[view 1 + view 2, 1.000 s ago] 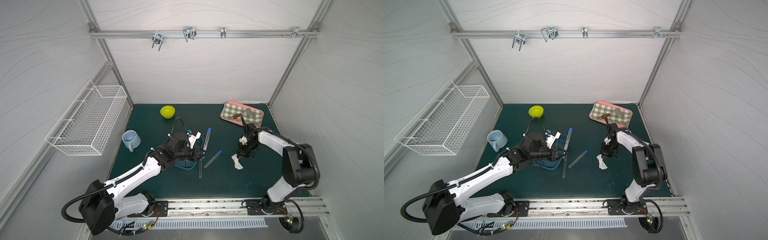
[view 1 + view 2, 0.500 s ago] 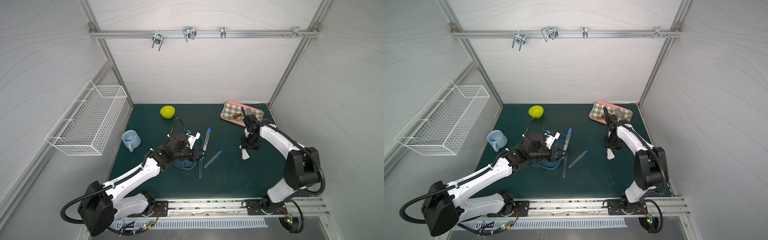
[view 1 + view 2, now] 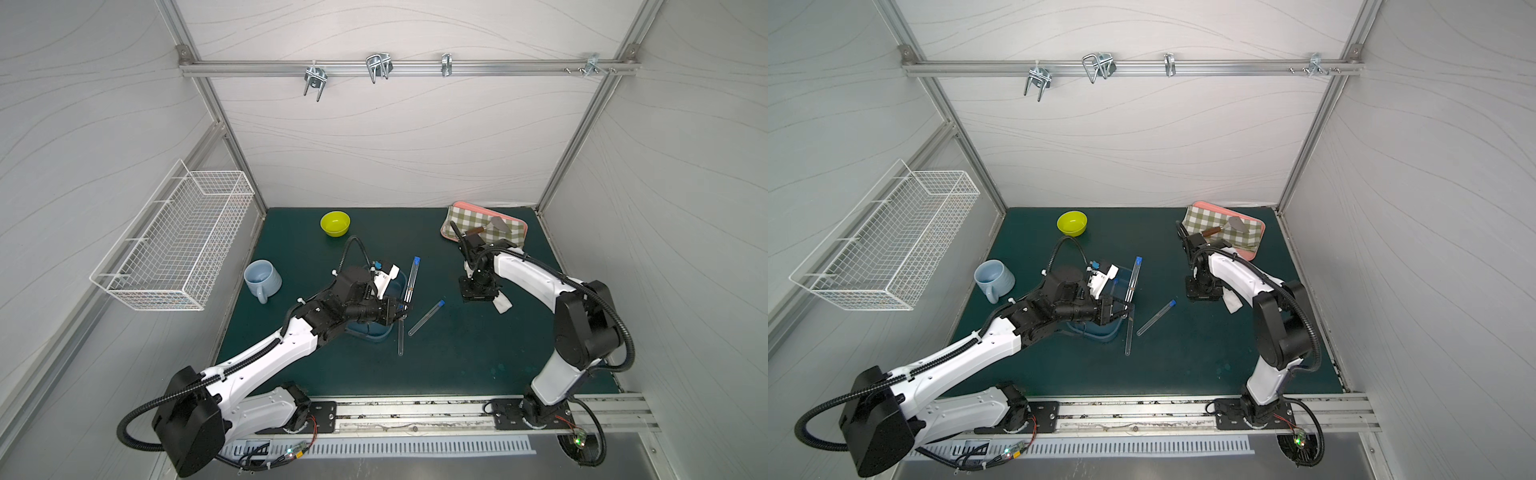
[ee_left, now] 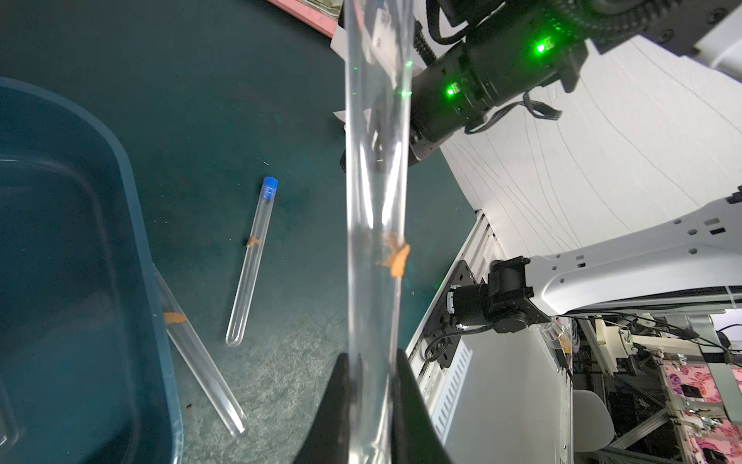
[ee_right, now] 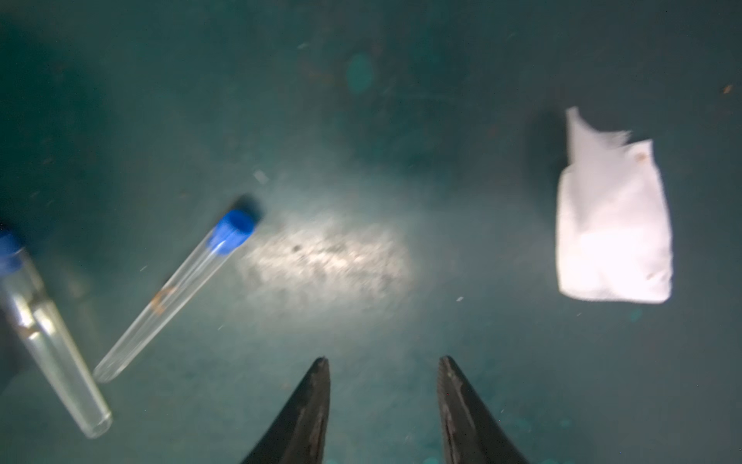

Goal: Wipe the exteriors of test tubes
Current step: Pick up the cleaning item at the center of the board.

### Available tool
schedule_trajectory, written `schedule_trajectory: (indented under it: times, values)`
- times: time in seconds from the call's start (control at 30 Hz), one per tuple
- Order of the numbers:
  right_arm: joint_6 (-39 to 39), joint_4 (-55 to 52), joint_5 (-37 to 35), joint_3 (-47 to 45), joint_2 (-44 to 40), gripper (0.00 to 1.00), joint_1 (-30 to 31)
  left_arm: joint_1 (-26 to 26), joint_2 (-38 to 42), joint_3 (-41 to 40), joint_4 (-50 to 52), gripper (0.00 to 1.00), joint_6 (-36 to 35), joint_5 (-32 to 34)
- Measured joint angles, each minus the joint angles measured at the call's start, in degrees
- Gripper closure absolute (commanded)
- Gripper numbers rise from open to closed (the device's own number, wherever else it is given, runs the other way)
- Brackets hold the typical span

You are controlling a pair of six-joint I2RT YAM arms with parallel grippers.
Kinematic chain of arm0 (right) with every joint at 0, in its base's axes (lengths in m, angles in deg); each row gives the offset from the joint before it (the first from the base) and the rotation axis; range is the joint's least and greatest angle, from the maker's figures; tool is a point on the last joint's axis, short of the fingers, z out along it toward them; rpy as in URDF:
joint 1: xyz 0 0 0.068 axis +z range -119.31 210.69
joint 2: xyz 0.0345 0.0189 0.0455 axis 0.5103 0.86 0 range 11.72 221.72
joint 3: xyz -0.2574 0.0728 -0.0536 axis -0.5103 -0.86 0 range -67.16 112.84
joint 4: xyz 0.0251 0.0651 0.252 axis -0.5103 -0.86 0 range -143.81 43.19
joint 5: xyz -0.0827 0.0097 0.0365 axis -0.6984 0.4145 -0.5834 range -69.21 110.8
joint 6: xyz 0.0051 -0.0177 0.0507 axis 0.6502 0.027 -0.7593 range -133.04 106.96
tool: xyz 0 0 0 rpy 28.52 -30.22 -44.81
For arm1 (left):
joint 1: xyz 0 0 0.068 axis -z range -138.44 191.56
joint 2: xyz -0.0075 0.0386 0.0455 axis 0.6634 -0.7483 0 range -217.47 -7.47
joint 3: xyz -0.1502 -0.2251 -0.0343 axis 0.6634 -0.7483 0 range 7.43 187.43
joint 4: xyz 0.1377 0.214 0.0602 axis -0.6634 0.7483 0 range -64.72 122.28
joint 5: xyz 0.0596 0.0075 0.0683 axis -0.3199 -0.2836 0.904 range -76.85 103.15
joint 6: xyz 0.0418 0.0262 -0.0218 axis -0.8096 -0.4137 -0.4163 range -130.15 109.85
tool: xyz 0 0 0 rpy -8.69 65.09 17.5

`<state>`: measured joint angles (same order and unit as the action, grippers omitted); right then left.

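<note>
A dark green mat (image 3: 457,365) covers the table. White panelled walls on an aluminium frame box it in. A rail (image 3: 415,68) with metal hooks crosses the back wall, and a white wire basket (image 3: 174,245) hangs on the side wall.

The left gripper (image 4: 371,355) is clamped tight on the held tube (image 4: 375,180), pinching it toward the end away from its blue cap. An orange mark shows on the glass just past the fingers. A blue tub (image 4: 138,241) sits under this gripper. The leaning tube (image 4: 200,361) rests against the tub's rim with its rounded end on the mat. The capped tube (image 4: 251,261) lies flat on the mat between the two grippers. Back along the left arm stands a pale blue mug (image 3: 262,279), with a yellow-green bowl (image 3: 335,223) nearer the back wall.

The right gripper (image 5: 383,361) hangs over bare mat with its fingers spread and nothing between them. Its wrist view is blurred. A white wipe (image 5: 614,225) lies on the mat near this gripper, not touching it. Behind the gripper, by the back wall, sits a pink tray (image 3: 1260,239) with a checked cloth (image 3: 461,218).
</note>
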<state>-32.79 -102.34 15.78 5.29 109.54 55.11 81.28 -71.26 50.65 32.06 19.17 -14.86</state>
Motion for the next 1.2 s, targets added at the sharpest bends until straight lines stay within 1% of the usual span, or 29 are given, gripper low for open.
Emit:
schedule_trajectory:
  times: [0.2,0.33,0.63,0.83,0.87,0.93,1.1,1.2]
  values:
    - [2.27,1.79,-1.53,0.42,0.00,0.55,-6.73,0.00,1.20,-0.52,0.26,0.94,0.02,0.20]
    - [3.93,3.23,-2.12,0.59,1.29,0.57,-9.46,0.00,1.20,-0.63,0.28,0.94,0.02,0.17]
    - [6.49,6.10,-4.42,1.27,7.30,0.66,-10.19,0.00,1.20,-0.63,0.28,0.94,0.15,0.15]
    - [7.80,6.69,-6.93,4.00,10.21,0.73,-10.78,0.00,1.20,-0.74,0.33,0.94,0.46,0.15]
    - [7.91,6.88,-7.28,4.24,10.71,0.74,-10.93,0.00,1.22,-0.74,0.31,0.94,0.46,0.17]
    - [8.35,7.21,-7.98,4.33,11.54,0.80,-11.10,0.00,1.40,-0.76,0.31,0.94,0.50,0.17]
    - [9.22,7.48,-8.11,4.22,12.87,1.00,-11.65,0.00,1.73,-0.76,0.31,0.94,0.66,0.17]
    - [9.18,7.80,-6.80,3.76,12.63,1.00,-11.89,0.00,1.77,-0.85,0.33,0.94,0.74,0.17]
